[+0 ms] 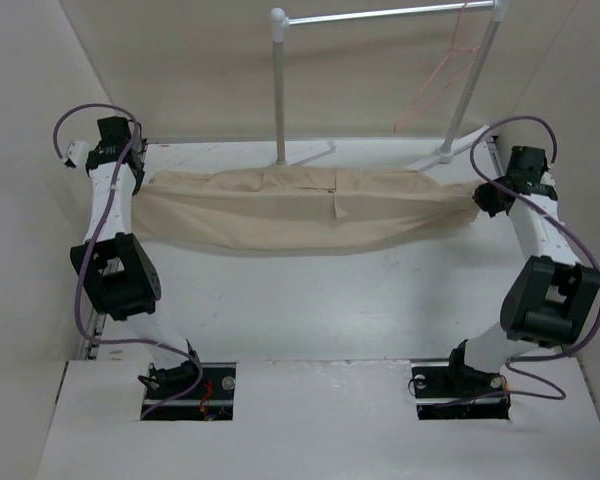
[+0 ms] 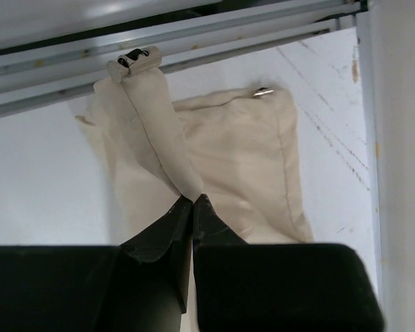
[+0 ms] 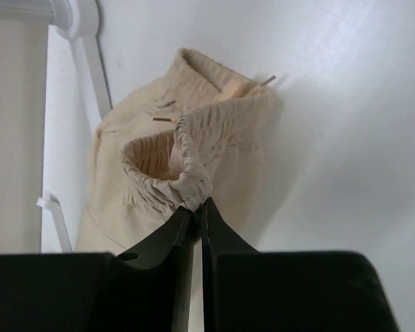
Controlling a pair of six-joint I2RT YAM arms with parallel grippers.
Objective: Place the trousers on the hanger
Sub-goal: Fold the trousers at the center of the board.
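The beige trousers [image 1: 300,208] are stretched left to right across the far half of the table, sagging in the middle. My left gripper [image 1: 138,180] is shut on their left end, a fold of cloth [image 2: 166,149] pinched at the fingertips. My right gripper [image 1: 483,197] is shut on the gathered waistband [image 3: 187,176] at the right end. The pink-red wire hanger [image 1: 442,72] hangs from the rack's top bar at the back right, above and behind the trousers.
A white tubular clothes rack [image 1: 278,85] stands at the back, its feet [image 1: 310,153] on the table just behind the trousers. A rack tube [image 3: 90,62] shows in the right wrist view. White walls close the sides.
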